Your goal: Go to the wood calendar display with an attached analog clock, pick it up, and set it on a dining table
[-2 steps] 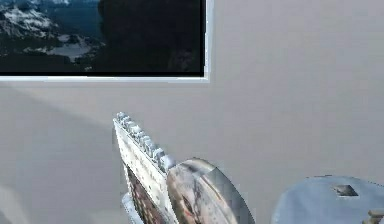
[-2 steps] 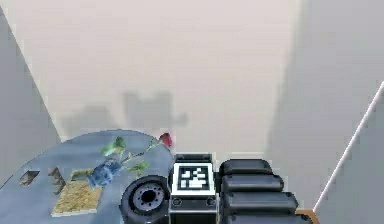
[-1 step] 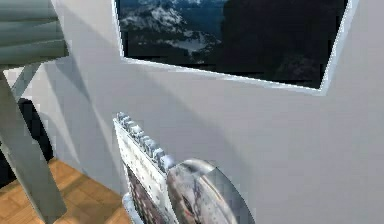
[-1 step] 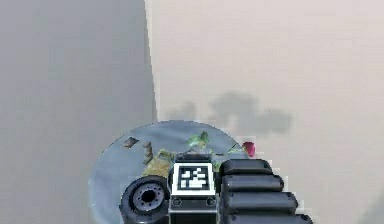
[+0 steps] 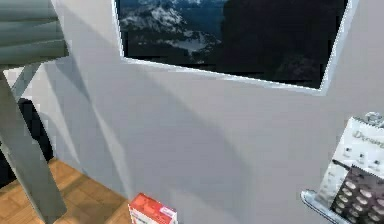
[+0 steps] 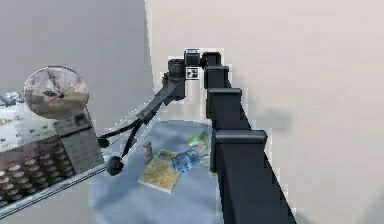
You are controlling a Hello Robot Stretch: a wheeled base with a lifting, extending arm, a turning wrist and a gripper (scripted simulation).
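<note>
While gripper (image 6: 110, 152) hangs near calendar display (image 6: 40, 150) | finger grip: cannot tell | risk: skewed approach may knock its clock (image 6: 55, 90), toppling it.

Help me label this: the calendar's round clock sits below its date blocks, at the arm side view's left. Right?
No. On the calendar the clock sits above the date blocks, not below; the arm side view's left shows it.

Calendar display (image 6: 38, 150) cut by L edge; small items (image 6: 165, 170) poss. cards.
</note>
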